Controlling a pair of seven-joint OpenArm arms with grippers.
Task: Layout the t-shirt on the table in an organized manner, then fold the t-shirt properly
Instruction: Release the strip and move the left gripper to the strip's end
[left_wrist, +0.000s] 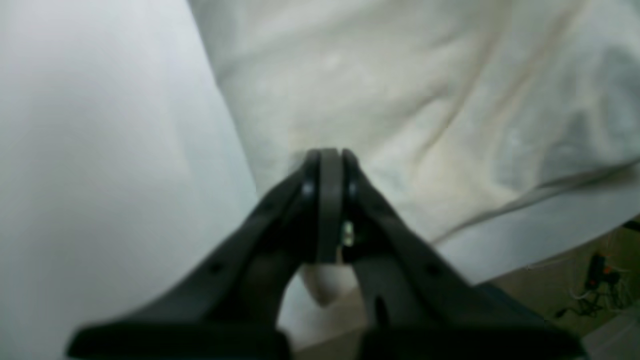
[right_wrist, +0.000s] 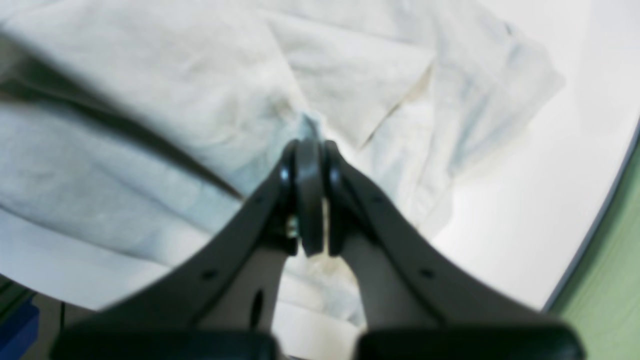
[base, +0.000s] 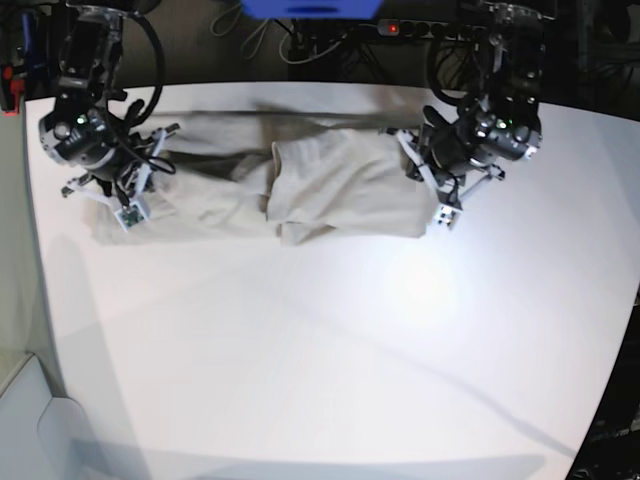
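Base view, stock of the scene. Containers: I can make out no box, bin or tray in any of the three views.

Items, counted:
- One t-shirt (base: 300, 185), light beige-grey, lying along the far part of the counter (base: 330, 350) as a long rumpled band running side to side, with overlapping folds near its middle. The left wrist view shows its cloth (left_wrist: 400, 100) creased, with a seam edge running near the counter's rim; the right wrist view shows layered folds (right_wrist: 200, 100) and a dark seam line crossing them.
- One counter, white, matte, smooth, much larger than the shirt; a soft glare spot sits right of centre in the base view.
- Two arms, dark, one at each end of the shirt.
- One left gripper (left_wrist: 330, 157), at the shirt's end on the base view's right (base: 440, 205); jaws pressed together, tips at the cloth's edge. Whether fabric is pinched between them cannot be told from the blurred frame.
- One right gripper (right_wrist: 310, 147), at the shirt's other end (base: 125, 205); jaws together, with a small tuft of cloth standing just above the tips, so it appears clamped on the t-shirt.

Surroundings: dark space beyond the far edge, holding cables, a power strip with a red light (base: 392, 27) and one blue object (base: 310, 8). A green floor strip (right_wrist: 615, 260) shows past the counter's rim in the right wrist view.
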